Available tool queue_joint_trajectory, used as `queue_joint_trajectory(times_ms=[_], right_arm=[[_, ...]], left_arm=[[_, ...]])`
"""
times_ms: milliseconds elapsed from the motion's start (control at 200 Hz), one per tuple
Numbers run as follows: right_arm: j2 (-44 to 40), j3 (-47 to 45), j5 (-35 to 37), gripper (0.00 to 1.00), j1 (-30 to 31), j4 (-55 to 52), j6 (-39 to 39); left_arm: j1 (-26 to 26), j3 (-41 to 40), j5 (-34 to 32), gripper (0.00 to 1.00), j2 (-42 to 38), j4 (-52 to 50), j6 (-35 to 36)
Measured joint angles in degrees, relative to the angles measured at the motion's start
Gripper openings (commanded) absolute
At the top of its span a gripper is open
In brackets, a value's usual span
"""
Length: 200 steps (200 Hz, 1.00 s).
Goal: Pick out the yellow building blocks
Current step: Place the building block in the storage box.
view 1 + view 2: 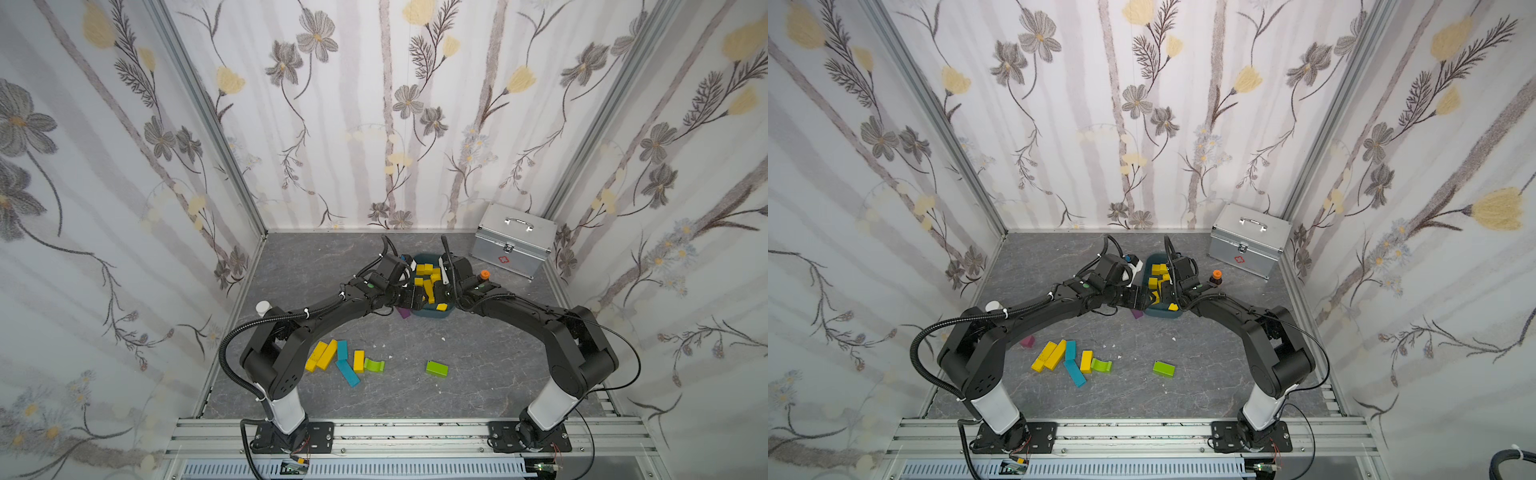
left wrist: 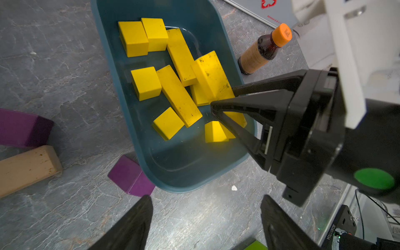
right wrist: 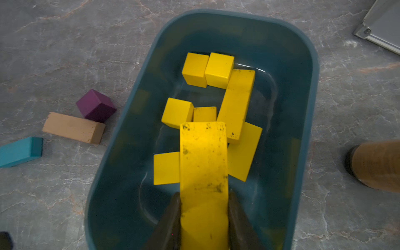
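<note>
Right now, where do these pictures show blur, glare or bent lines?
In both top views the wide lens tilts the frame posts outward; in the left wrist view the left gripper's fingers are blurred while the yellow building blocks in the bin are sharp; in the right wrist view the held yellow bar glows, almost overexposed.

place: robot lab test cell | walls: floral wallpaper panels [image 1: 374,104] on three sides, held in aluminium posts [image 1: 210,124] | surface: grey stone-pattern table [image 1: 478,374] | front edge: aluminium rail [image 1: 415,432] carrying two bolted arm bases [image 1: 322,434], bare circuit board [image 1: 297,464] just below
</note>
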Motion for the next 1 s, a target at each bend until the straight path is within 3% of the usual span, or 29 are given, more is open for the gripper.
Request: queue_joint_trajectory(times_ms=[395, 690, 999], right_arm=[[3.6, 0.5, 3.0, 0.35, -0.8, -0.3, 4.2], [4.2, 1.4, 4.7, 0.46, -0.8, -0.7, 4.7], [2.5, 1.4, 5.3, 0.46, -0.5, -2.3, 5.2]], left_arm=[[0.0, 0.2, 2.5, 0.8, 0.8, -1.2, -1.5], [-0.1, 0.2, 3.2, 0.8, 0.9, -2.3, -2.1], [-0.2, 0.2, 3.3, 0.8, 0.4, -2.6, -2.1]])
